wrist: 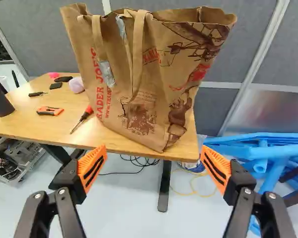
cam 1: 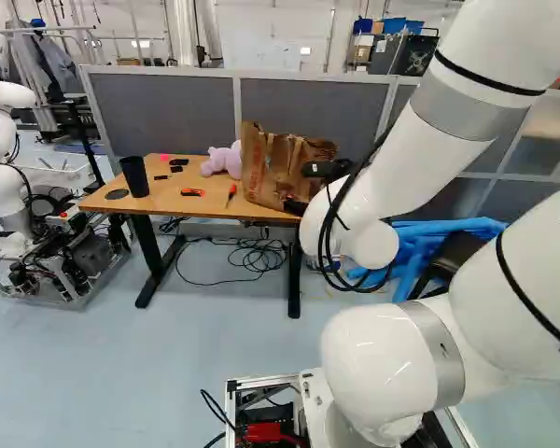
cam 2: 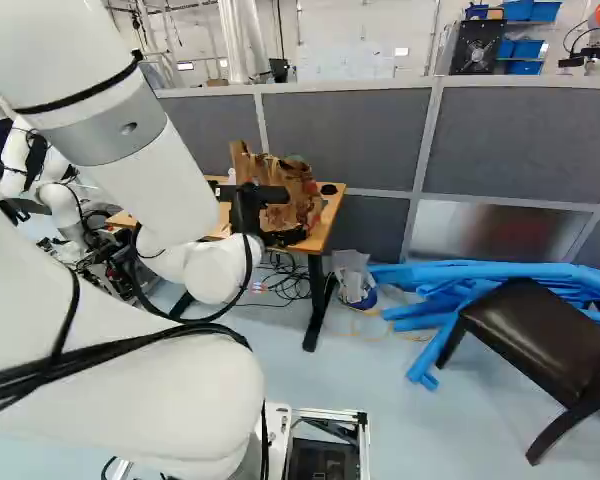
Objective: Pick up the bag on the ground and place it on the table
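The brown paper bag (wrist: 139, 79) stands upright on the wooden table (wrist: 124, 144), near its end, with its handles up; in the left base view the bag (cam 1: 273, 168) is beside the pink plush toy. In the right base view my gripper (cam 2: 280, 215) is at the near side of the bag, partly hiding it. Seen from the wrist, the gripper (wrist: 154, 166) stands wide open with nothing between its fingers, and the bag is ahead of it. A whitish plastic bag (cam 2: 354, 282) with something blue lies on the floor beside the table leg.
On the table are a black cup (cam 1: 134, 176), a screwdriver (wrist: 81, 119) and an orange cutter (wrist: 49, 111). Cables (cam 1: 252, 257) lie beneath it. Blue tubes (cam 2: 480, 280) and a dark chair (cam 2: 540, 340) stand right. Another robot (cam 1: 19, 196) is left; grey partitions rise behind.
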Controlling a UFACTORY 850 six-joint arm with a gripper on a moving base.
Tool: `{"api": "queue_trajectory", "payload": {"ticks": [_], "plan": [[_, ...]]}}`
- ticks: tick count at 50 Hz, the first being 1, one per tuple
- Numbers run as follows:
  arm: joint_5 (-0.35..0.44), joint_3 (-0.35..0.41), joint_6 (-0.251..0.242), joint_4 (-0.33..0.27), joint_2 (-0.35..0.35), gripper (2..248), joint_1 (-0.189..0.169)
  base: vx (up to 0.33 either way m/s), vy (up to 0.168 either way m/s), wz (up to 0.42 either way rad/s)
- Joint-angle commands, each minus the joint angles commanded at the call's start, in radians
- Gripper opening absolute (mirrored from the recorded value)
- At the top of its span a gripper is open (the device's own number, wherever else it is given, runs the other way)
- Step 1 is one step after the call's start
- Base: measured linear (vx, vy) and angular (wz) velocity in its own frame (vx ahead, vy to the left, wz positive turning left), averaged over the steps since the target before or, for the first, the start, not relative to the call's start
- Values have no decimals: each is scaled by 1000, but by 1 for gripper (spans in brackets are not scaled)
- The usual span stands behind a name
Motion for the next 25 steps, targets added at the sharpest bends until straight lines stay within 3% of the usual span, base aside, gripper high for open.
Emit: {"api": "queue_trajectory", "payload": {"ticks": [25], "plan": [[20, 11, -21, 2, 2, 247, 0, 0, 0, 0]]}}
